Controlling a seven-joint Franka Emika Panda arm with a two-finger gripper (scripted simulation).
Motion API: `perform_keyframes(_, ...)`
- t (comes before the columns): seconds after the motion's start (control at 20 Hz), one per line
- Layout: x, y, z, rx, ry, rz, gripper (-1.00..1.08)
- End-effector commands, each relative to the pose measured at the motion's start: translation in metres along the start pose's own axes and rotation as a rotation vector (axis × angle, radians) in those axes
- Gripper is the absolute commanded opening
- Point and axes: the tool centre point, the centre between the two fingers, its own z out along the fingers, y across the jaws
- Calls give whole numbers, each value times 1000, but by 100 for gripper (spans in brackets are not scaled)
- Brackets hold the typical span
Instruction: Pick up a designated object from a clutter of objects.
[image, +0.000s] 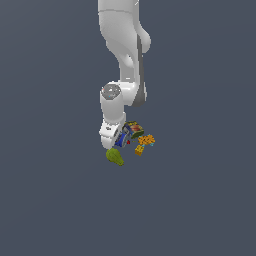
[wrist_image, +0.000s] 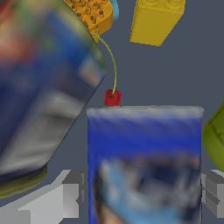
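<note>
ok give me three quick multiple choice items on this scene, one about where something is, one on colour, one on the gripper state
1. In the wrist view, where is the blue can?
A. between the fingers
B. far off beside the yellow brick
C. on top of the orange brick

2. What colour is the small cherry-like piece just past the can?
A. white
B. red
C. purple

3. How does the gripper stand?
A. not in view
B. wide open over bare floor
C. fingers flanking the can

Answers:
1. A, a grey finger shows on each side of the can.
2. B, it is red with a thin green stem.
3. C, fingers sit against both sides, though real grip cannot be told.
</note>
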Motion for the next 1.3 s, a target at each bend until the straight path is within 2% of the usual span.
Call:
perform_keyframes(0.0,0,0,0,0,0,0,-100)
perform_keyframes(0.6,8,-7,-35,0,-1,0,-100)
perform_keyframes(1.25,32,-27,-137,0,-1,-1,-100)
